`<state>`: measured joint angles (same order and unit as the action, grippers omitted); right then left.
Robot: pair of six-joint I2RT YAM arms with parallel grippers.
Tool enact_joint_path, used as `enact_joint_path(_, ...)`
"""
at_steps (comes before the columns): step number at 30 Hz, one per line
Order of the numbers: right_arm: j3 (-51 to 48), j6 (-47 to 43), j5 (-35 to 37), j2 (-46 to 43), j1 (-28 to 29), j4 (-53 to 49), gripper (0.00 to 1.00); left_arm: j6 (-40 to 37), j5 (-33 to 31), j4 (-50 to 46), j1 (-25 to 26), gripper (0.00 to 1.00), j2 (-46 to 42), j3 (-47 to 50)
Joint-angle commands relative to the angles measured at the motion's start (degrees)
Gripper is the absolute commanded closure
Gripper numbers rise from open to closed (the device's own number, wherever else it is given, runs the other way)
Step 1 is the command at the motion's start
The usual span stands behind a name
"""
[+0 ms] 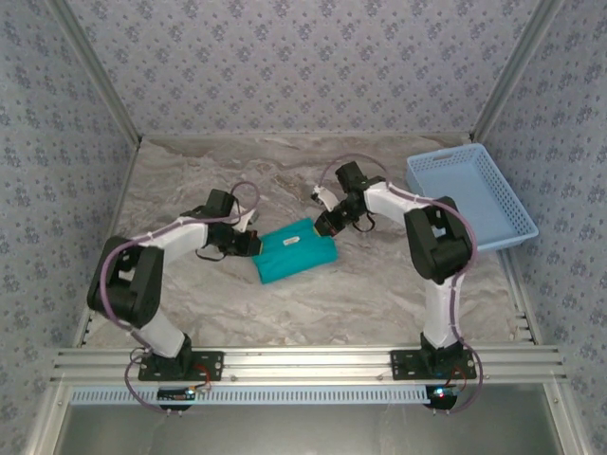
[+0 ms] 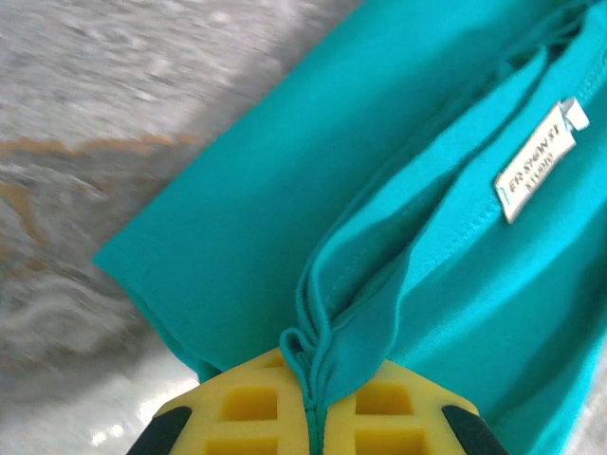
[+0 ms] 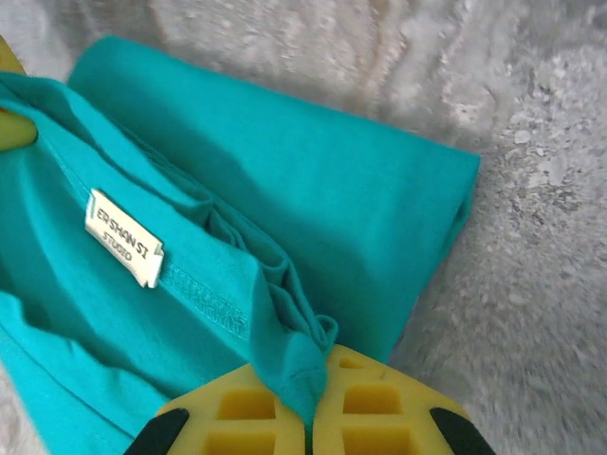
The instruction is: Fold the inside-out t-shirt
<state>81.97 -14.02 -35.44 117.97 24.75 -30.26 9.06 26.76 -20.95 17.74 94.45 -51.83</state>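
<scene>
The inside-out t-shirt (image 1: 295, 251) lies as a folded teal-green bundle in the middle of the table, its small white tag (image 1: 289, 241) on top. My left gripper (image 1: 249, 243) is at the bundle's left end, shut on a bunch of layered cloth edges (image 2: 327, 346). My right gripper (image 1: 327, 226) is at the bundle's far right corner, shut on a pinch of hemmed cloth (image 3: 303, 365). The tag (image 2: 536, 163) lies on the cloth ahead of the left fingers, and the same tag (image 3: 123, 237) sits left of the right fingers.
A light blue mesh basket (image 1: 474, 194) stands at the table's right edge, close behind the right arm. Marbled tabletop (image 1: 313, 303) lies bare in front of the shirt. Patterned walls close in the back and sides.
</scene>
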Motion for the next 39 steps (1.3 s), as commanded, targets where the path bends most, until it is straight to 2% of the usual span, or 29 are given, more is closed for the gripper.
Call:
enact_joint_path(1, 4.41, 3.71, -1.33, 3.45, -0.41, -3.49, 1.00, -0.54, -1.41, 0.17, -1.96, 1.00, 4.18, -2.16)
enact_joint_path(8, 5.79, 3.38, -1.53, 1.82, -0.81, -2.70, 1.00, 1.04, -2.55, 1.68, -2.51, 1.00, 7.66, -3.06)
enact_joint_path(13, 8.10, 2.51, -3.33, -0.76, -0.17, -3.43, 1.00, 0.23, 0.46, 0.66, -2.72, 1.00, 11.40, -5.26)
enact_joint_path(19, 11.39, 1.45, -6.01, -2.80, 0.23, -5.28, 1.00, 0.17, 1.43, 1.72, -2.71, 1.00, 10.77, -3.97)
enact_joint_path(32, 24.95, 5.84, 0.98, 15.87, 1.22, -4.40, 1.00, -0.36, 2.50, 0.21, -2.53, 1.00, 12.53, -5.48)
enact_joint_path(39, 25.35, 5.59, 3.94, 18.06, 0.91, -6.53, 1.00, -1.50, 2.75, -5.30, -4.02, 1.00, 6.61, -8.15)
